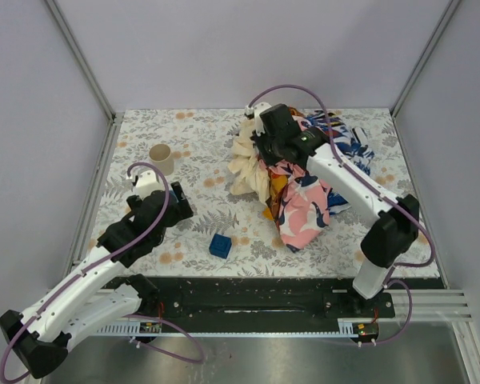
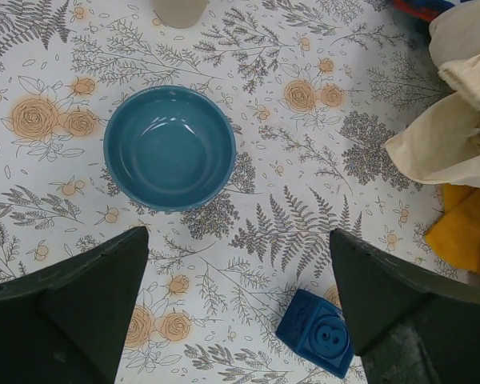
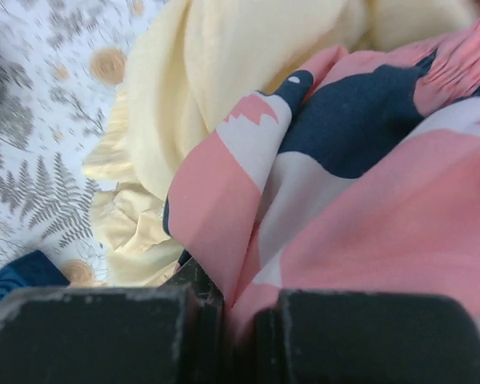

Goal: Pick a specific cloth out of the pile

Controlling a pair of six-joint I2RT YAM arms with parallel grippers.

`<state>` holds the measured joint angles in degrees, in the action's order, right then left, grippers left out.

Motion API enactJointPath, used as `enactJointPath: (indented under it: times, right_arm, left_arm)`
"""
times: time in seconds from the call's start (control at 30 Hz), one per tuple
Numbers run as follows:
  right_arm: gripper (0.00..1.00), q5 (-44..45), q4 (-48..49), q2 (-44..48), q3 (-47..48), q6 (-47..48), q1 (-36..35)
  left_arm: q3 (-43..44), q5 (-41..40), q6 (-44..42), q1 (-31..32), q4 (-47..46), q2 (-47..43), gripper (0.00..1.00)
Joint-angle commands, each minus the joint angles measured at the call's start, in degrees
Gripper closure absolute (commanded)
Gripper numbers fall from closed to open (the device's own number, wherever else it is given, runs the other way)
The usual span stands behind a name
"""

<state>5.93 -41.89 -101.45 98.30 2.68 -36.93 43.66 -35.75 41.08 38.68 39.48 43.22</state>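
Observation:
The pile (image 1: 304,188) lies at the right middle of the table. My right gripper (image 1: 267,152) is shut on a fold of the pink floral cloth (image 3: 384,200) and holds it up at the top of the pile, next to the cream cloth (image 3: 224,64). The mustard cloth (image 2: 468,232) peeks out plain and yellow-orange under the cream cloth (image 2: 456,120). It also shows as an orange strip in the top view (image 1: 277,187), mostly covered. My left gripper (image 2: 238,240) is open and empty above the table, left of the pile.
A blue bowl (image 2: 170,148) sits under my left gripper. A blue cube (image 1: 220,245) lies near the front edge, close to the left gripper's right finger (image 2: 384,296). A beige cup (image 1: 162,158) stands at the far left. Grey walls enclose the table.

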Motion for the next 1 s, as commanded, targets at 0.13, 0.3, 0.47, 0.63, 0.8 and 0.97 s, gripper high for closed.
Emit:
enactJointPath:
  times: [0.13, 0.3, 0.47, 0.63, 0.8, 0.97]
  right_arm:
    - [1.00, 10.32, 8.75, 12.05, 7.96, -2.22, 8.25]
    - [1.00, 10.17, 10.33, 13.21, 2.00, -10.74, 24.59]
    - [1.00, -3.98, 11.49, 5.68, -5.22, -20.77, 42.53]
    - [1.00, -7.34, 10.86, -6.81, -7.77, -24.30, 47.38]
    - [1.00, -6.20, 10.86, -13.77, -9.53, -25.97, 48.09]
    - [1.00, -2.78, 11.74, -15.01, -11.11, -26.41, 48.44]
  left_arm:
    - [0.81, -1.26, 0.84, -0.18, -1.43, 0.63, 0.01]
    - [2.13, 2.51, -1.08, -0.27, -4.14, 3.44, 0.01]
    - [4.15, 11.12, -5.04, -0.18, -12.13, 9.50, 0.01]
    - [9.06, 21.67, -6.80, 0.87, -18.73, 21.61, 0.01]
    - [18.45, 28.88, -7.85, 4.91, -22.34, 38.57, 0.01]
    - [31.29, 33.63, -9.26, 9.83, -22.52, 55.36, 0.01]
